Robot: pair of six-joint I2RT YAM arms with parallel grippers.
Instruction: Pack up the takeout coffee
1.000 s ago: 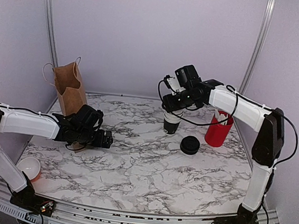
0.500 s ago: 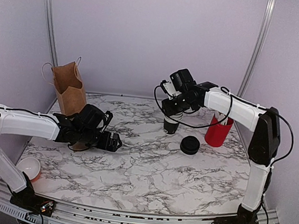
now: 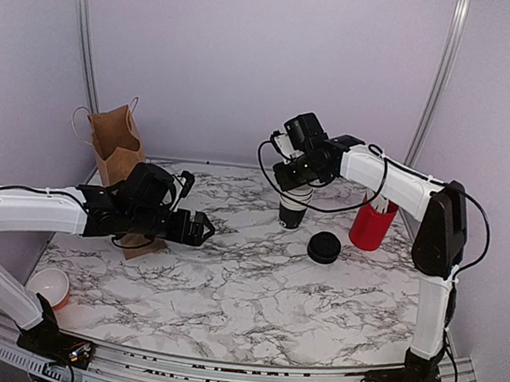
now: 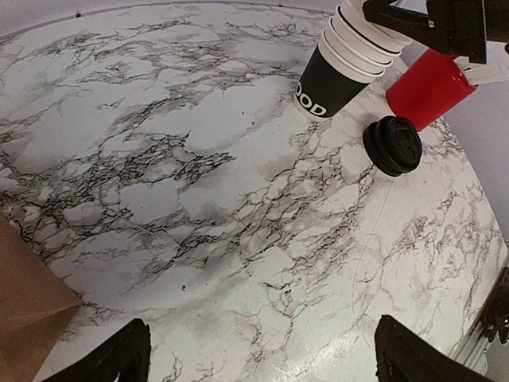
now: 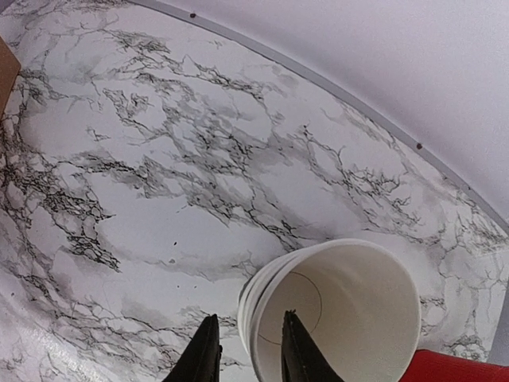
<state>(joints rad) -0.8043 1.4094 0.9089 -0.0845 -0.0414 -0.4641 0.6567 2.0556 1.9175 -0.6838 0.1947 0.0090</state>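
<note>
A stack of nested black cups with white rims (image 3: 293,206) stands at the back middle of the marble table (image 3: 255,281); it also shows in the left wrist view (image 4: 338,70). My right gripper (image 5: 248,342) sits over it, narrowly open. One finger is inside the top cup (image 5: 342,318) and one outside its rim, with small gaps on both sides. A round black lid (image 3: 324,247) lies right of the stack, also seen in the left wrist view (image 4: 392,146). No single lidded black cup shows. My left gripper (image 3: 199,229) is open and empty, well above the table's left middle.
A brown paper bag (image 3: 119,153) stands open at the back left, behind my left arm. A red cup with white sticks (image 3: 373,222) stands right of the stack. A white-lined cup (image 3: 50,286) lies at the near left edge.
My left gripper has swung right and forward toward the table's middle. My right gripper has stayed over the stack. The stack and the lid have not moved.
</note>
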